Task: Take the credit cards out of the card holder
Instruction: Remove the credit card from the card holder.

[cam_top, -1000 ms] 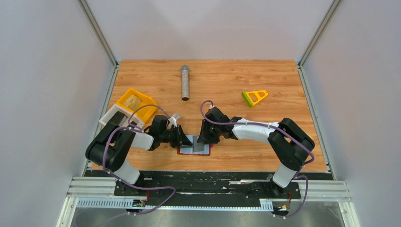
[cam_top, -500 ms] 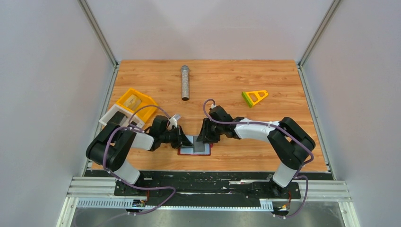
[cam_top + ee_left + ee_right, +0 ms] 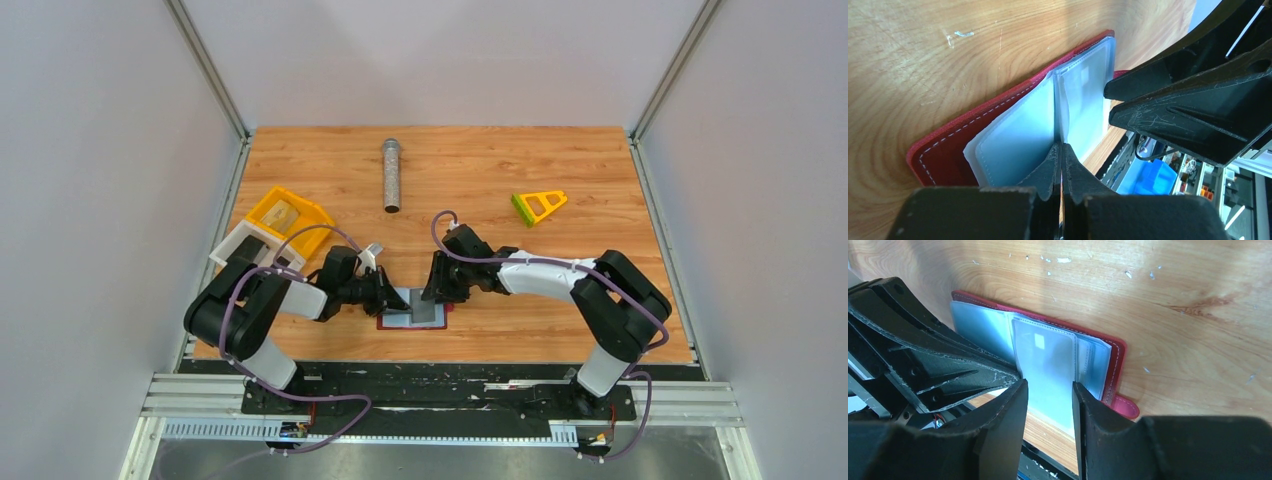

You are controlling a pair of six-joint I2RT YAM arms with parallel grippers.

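Card holder (image 3: 412, 316), open at lower centre of worktop (image 3: 500, 170), unmoved; left pincer (image 3: 1061, 150) pinches a sleeve edge, spread right pincer (image 3: 1048, 390) inches rightward astride another; no cards out.

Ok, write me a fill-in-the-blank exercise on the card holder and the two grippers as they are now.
1. The card holder lies ____ on the table.
2. Its outer cover is dark ____.
3. The left gripper is ____ on a pocket leaf.
4. The right gripper is ____, a clear pocket between its fingers.
Missing words: open, red, shut, open.
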